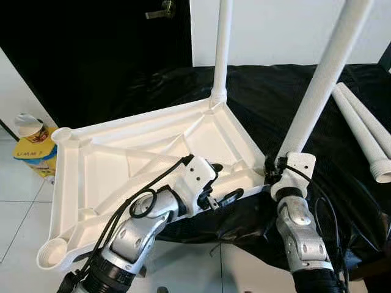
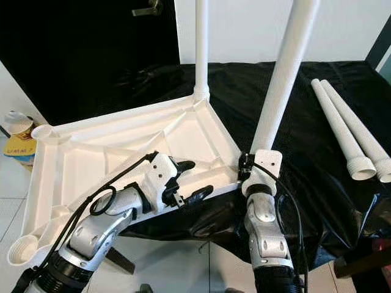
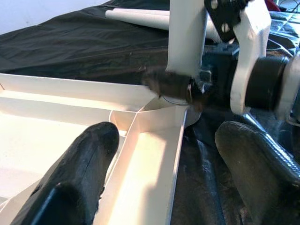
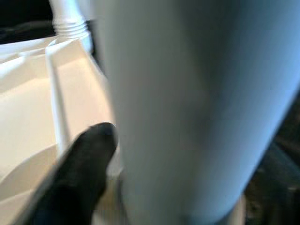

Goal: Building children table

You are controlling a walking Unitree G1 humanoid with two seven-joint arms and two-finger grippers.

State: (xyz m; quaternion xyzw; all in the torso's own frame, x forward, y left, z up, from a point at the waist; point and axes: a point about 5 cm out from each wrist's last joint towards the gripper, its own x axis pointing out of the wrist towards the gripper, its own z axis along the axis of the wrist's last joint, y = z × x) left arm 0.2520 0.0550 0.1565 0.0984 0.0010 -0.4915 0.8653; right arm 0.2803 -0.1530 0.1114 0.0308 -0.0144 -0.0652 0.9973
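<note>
My right gripper (image 2: 249, 163) grips the white leg (image 2: 282, 73) at the upturned white tabletop's (image 2: 73, 159) near corner on black cloth (image 2: 293, 116), my left gripper (image 2: 190, 180) spread wide straddling its near rim.

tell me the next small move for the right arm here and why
Probably twist the leg upright into its corner socket. The right gripper is closed on its base, and it leans, unlike the straight far leg. The left gripper, fingers open astride the rim of the tabletop, looks placed to steady it. Two spare legs still wait.
</note>
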